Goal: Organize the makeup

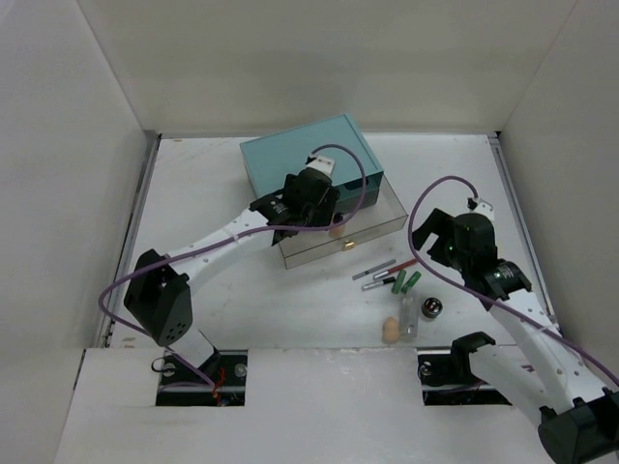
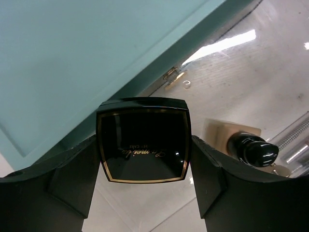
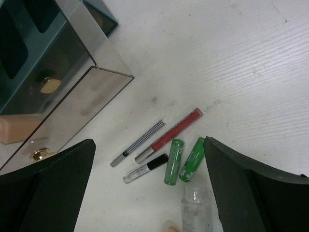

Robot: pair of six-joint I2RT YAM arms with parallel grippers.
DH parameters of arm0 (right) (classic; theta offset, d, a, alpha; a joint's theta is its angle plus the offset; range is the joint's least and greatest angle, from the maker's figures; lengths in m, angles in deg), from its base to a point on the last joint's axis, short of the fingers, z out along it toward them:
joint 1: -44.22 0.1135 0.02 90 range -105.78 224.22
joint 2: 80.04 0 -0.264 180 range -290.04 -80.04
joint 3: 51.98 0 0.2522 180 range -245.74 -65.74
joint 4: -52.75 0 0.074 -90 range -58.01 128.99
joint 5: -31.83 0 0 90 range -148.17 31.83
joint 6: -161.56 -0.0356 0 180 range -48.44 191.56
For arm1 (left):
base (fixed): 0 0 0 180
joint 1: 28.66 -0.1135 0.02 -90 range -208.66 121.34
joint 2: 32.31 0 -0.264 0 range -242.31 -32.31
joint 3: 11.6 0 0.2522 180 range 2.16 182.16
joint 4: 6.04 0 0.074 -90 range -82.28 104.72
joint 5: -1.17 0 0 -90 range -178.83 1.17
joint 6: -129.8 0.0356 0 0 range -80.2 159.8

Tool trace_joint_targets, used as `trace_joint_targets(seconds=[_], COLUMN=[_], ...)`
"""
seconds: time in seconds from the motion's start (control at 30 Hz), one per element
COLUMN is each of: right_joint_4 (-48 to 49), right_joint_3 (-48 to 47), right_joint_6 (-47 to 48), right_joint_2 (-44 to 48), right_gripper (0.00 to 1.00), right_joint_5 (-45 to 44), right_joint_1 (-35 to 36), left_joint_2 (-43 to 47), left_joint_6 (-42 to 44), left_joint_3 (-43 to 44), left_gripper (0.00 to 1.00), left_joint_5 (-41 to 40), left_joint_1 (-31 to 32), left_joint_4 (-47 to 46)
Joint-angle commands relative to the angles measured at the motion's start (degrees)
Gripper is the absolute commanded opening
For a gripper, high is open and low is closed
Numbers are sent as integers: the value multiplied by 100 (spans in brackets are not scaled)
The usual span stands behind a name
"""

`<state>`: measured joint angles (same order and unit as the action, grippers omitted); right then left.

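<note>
Compact (image 2: pixel 143 140) held toward the far edge
Left gripper (image 2: pixel 144 166) pinches its slick, stiff sides — right gripper (image 3: pixel 148 166) wide, empty.

Box (image 1: pixel 300 155) at rear centre of worktop (image 1: pixel 208 193), drawer (image 1: pixel 340 247) out before it, compact (image 2: pixel 143 140) above drawer. Right of drawer: pencils (image 1: pixel 377 271), then tubes (image 1: pixel 406 281); nearer: sponge (image 1: pixel 390 331), bottle (image 1: pixel 409 319), jar (image 1: pixel 431 309), left to right.

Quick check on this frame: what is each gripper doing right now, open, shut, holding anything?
Left gripper: shut on the black compact.
Right gripper: open, holding nothing.
</note>
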<state>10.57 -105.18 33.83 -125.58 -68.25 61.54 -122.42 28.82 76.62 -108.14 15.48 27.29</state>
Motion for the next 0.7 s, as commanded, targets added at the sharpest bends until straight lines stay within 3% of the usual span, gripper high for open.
trace_joint_targets(seconds=[0.0, 0.23, 0.67], right_joint_4=[-14, 3, 127], right_joint_3=[-46, -81, -29], right_joint_6=[-58, -58, -58], right_joint_2=[-43, -122, -184], right_gripper=[100, 100, 100], right_joint_5=[-64, -64, -46], right_joint_1=[39, 47, 47], left_joint_2=[2, 169, -525], left_joint_6=[-105, -282, -150], left_joint_3=[-9, -230, 692], left_gripper=[42, 42, 42], left_joint_5=[41, 94, 392], left_joint_1=[29, 415, 679], left_joint_4=[-32, 64, 73])
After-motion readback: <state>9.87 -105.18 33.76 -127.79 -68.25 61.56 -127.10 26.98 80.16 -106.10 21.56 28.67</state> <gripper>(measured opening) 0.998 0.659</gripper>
